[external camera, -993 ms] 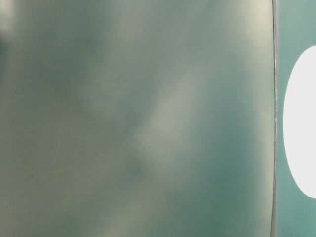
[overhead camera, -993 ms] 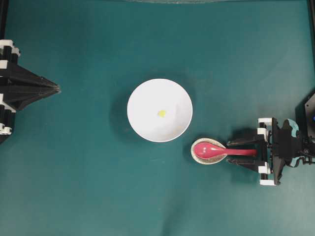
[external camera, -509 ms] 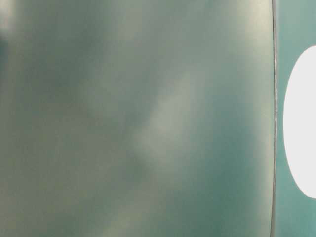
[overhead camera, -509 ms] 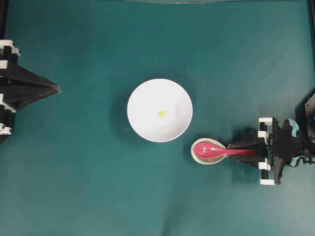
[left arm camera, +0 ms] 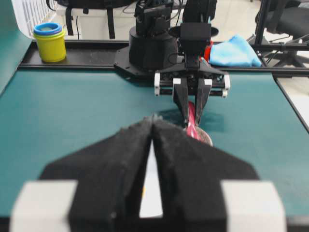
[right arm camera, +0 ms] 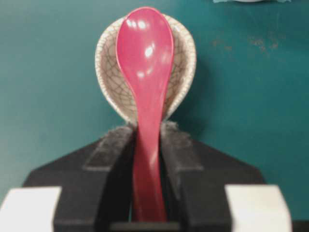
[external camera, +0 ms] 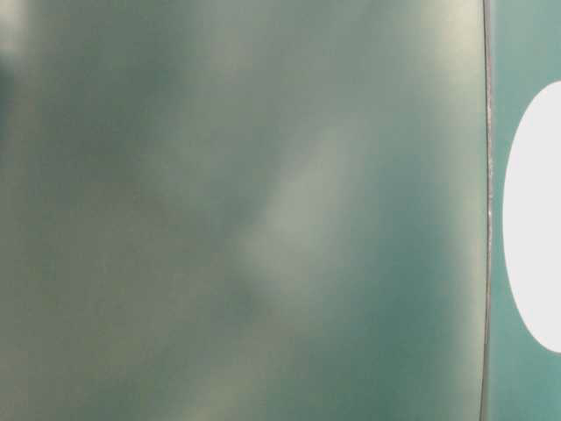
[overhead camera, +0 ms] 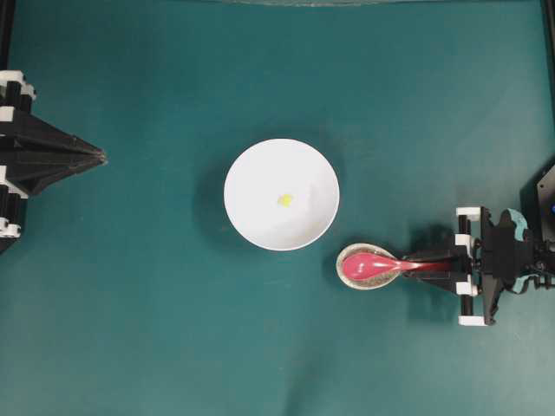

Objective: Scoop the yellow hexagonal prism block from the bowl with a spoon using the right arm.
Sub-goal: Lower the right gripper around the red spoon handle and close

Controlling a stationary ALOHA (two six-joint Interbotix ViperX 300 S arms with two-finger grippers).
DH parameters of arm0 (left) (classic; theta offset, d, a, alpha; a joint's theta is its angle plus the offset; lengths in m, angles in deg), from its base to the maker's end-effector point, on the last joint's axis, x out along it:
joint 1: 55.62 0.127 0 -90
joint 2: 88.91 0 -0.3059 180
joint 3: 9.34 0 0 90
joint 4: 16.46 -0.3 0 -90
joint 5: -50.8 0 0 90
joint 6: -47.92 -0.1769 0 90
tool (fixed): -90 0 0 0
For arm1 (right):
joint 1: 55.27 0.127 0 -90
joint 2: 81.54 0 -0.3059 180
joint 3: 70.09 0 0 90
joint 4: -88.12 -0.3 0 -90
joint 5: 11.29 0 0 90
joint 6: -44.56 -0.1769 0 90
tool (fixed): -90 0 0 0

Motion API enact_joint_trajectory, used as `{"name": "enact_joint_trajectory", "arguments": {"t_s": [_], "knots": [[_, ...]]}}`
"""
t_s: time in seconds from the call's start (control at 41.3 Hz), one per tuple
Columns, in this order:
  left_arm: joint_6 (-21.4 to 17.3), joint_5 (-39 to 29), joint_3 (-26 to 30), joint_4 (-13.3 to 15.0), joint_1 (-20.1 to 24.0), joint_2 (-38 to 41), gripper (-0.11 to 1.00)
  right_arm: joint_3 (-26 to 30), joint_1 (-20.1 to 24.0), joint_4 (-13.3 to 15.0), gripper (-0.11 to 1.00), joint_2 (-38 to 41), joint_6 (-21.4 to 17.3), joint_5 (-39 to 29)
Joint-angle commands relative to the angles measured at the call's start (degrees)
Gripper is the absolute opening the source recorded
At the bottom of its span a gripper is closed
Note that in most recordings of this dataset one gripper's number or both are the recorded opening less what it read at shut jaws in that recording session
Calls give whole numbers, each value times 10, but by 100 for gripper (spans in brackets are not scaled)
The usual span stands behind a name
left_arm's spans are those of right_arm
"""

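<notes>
The white bowl (overhead camera: 260, 173) stands mid-table with the tiny yellow hexagonal prism block (overhead camera: 284, 199) lying inside it. Right of the bowl, the pink-red spoon (overhead camera: 368, 264) rests with its scoop in a speckled beige spoon rest (overhead camera: 382, 279). My right gripper (overhead camera: 416, 263) is shut on the spoon's handle. In the right wrist view both fingers (right arm camera: 113, 145) press the handle of the spoon (right arm camera: 145, 58), which lies slightly twisted. At the far left, my left gripper (overhead camera: 102, 157) sits shut and holds nothing. Through its narrow gap the bowl (left arm camera: 152, 193) shows.
A yellow cup with a blue rim (left arm camera: 50, 42) and a blue cloth (left arm camera: 234, 53) lie beyond the table's far edge, on either side of the right arm's base. The table-level view is blurred, with only a white rounded shape (external camera: 535, 219) at its right.
My right gripper's jaws closed from wide apart onto the spoon's handle. The spoon's scoop shifted and twisted slightly in its rest. The left arm has not moved.
</notes>
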State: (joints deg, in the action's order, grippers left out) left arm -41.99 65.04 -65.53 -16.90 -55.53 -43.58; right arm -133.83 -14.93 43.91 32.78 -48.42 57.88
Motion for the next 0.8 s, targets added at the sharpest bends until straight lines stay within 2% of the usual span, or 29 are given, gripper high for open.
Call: {"name": "enact_joint_trajectory", "arguments": {"t_s": [0.0,0.315,0.412,0.582,0.775], "knots": [[4,-10,14,-2,-1,6,9,-3,3,-1,22,-29,-1,1],[8,-42,16,-2,0,2,9,-7,4,-1,20,-74,-1,-31],[8,-47,16,-2,-1,-2,9,-7,3,-1,25,-84,-1,-42],[-1,-43,17,-2,-1,-7,9,-6,1,-2,40,-91,-1,-60],[-3,-45,17,-2,0,-9,9,-6,-3,-1,42,-91,0,-59]]}}
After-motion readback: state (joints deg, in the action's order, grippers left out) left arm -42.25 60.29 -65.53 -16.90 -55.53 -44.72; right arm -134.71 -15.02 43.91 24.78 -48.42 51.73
